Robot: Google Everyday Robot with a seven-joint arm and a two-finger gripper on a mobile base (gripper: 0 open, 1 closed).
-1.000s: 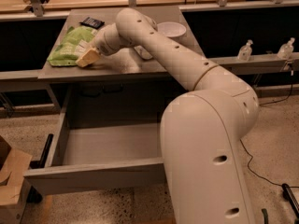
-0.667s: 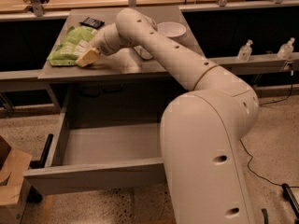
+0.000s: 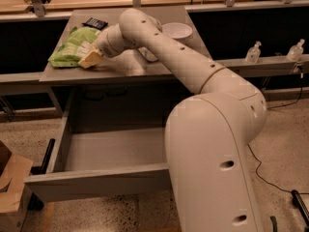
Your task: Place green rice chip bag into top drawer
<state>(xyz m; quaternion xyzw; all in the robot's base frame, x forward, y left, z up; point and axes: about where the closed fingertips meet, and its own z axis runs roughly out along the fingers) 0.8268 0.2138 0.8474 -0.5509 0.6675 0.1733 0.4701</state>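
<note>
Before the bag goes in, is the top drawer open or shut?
Open: top drawer pulled out, floor showing. The pincer is at the green rice chip bag on the table.

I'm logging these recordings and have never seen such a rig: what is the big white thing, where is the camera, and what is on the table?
The white shape is a robot arm on a mobile base. There is one camera view, looking down past the arm; where it is mounted is not known. The arm ends in a gripper, which is at the edge of a green bag lying on the grey table. A black packet and a white bowl lie there too. Below, the drawer stands open. Nothing is lifted yet.
</note>
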